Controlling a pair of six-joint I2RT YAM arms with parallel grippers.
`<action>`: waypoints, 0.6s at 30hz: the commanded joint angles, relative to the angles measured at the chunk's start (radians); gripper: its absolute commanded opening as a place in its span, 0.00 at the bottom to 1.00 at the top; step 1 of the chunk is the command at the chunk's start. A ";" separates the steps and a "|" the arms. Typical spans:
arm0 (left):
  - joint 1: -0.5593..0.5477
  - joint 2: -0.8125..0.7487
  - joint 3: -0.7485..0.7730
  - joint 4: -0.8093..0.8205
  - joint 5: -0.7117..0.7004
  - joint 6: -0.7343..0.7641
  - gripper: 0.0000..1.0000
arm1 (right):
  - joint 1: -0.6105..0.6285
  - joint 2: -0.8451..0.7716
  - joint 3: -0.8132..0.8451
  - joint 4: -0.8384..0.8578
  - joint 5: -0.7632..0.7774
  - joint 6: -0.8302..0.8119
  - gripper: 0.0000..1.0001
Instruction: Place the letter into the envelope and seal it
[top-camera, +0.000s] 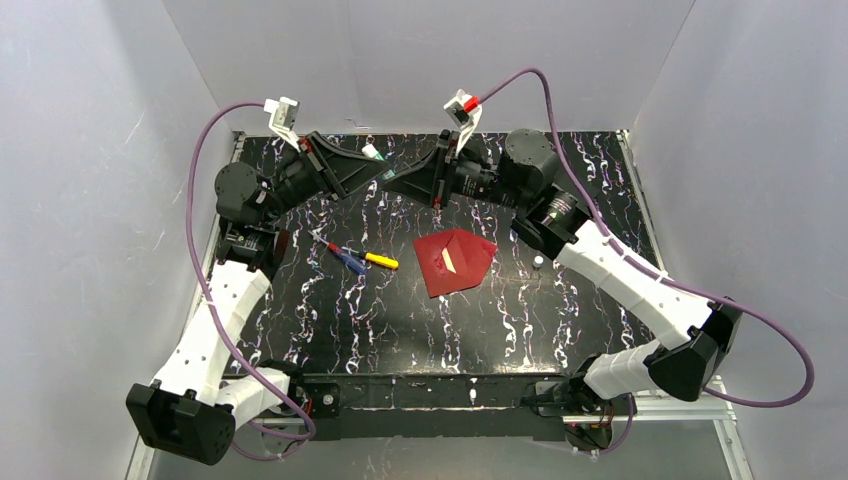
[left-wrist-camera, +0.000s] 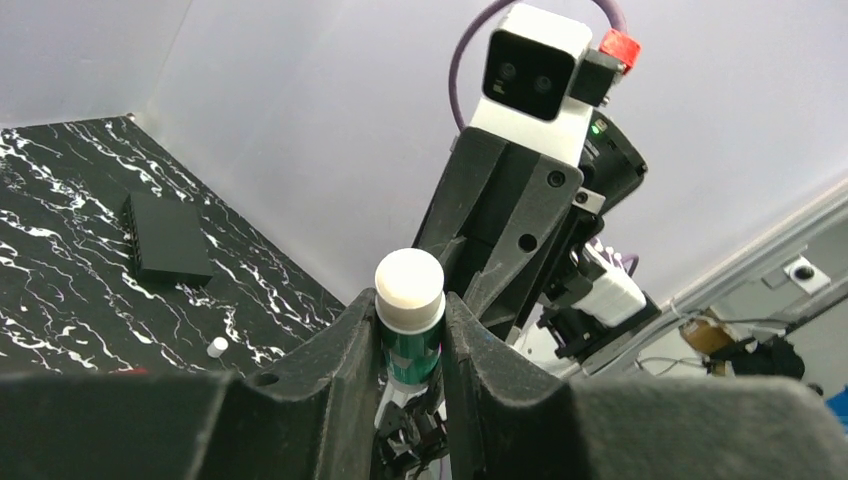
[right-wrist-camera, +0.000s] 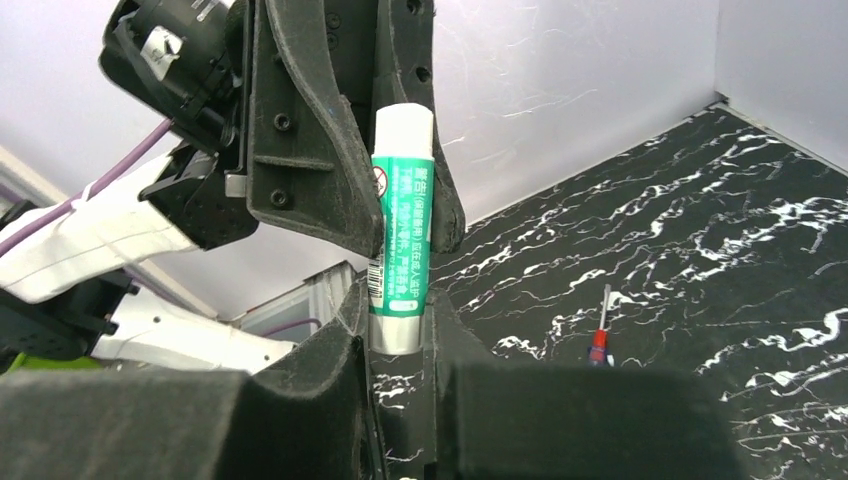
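Observation:
The dark red envelope (top-camera: 455, 262) lies flat mid-table, apart from both arms. A small pale sliver (top-camera: 450, 260) shows on its middle; the letter is otherwise hidden. Both grippers meet above the table's back edge around a green glue stick (top-camera: 373, 152). My left gripper (top-camera: 384, 173) is shut on the stick's white-capped end (left-wrist-camera: 410, 330). My right gripper (top-camera: 393, 181) is shut on its silver base end (right-wrist-camera: 402, 240). In the left wrist view my left gripper (left-wrist-camera: 410, 300) faces the right one. In the right wrist view my right gripper (right-wrist-camera: 400, 300) faces the left one.
A red and blue screwdriver (top-camera: 345, 256) and a yellow-handled tool (top-camera: 381, 261) lie left of the envelope; the screwdriver also shows in the right wrist view (right-wrist-camera: 600, 340). A small white cap (top-camera: 538, 261) lies right of the envelope. A flat black box (left-wrist-camera: 165, 238) sits on the table.

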 joint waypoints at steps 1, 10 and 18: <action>0.004 -0.003 0.057 0.018 0.127 0.080 0.00 | 0.007 -0.012 0.074 0.090 -0.227 0.043 0.01; 0.003 -0.005 0.109 0.156 0.412 0.104 0.00 | 0.009 0.031 0.038 0.460 -0.620 0.375 0.01; 0.003 0.006 0.118 0.195 0.415 0.080 0.00 | 0.016 0.059 0.046 0.466 -0.589 0.392 0.33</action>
